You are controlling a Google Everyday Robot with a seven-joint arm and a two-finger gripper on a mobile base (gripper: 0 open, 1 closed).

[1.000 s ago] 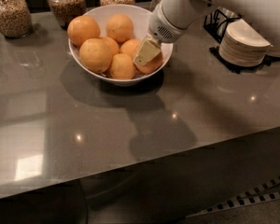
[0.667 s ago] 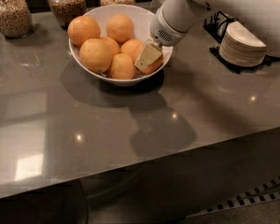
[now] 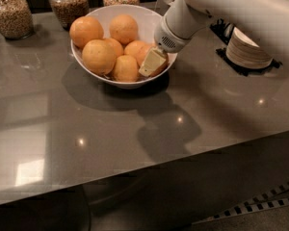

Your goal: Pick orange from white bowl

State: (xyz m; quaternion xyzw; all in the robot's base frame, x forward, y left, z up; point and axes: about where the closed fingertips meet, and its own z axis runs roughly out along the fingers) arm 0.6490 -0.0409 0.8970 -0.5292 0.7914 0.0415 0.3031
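My pale two-finger gripper (image 3: 152,64) sits low inside the right side of the large glossy white round bowl (image 3: 145,17), which stands on the grey polished countertop (image 3: 135,134) and holds a heap of round, smooth-skinned oranges. The deep-coloured round orange (image 3: 162,67) lies right against my gripper, mostly hidden behind it, touching the bowl's right wall. Whether I am grasping it or loose beside it, I cannot tell. Three clear glass jars (image 3: 9,14) of brown grain stand behind the bowl. A stack of small white dishes (image 3: 248,49) rests to my right.
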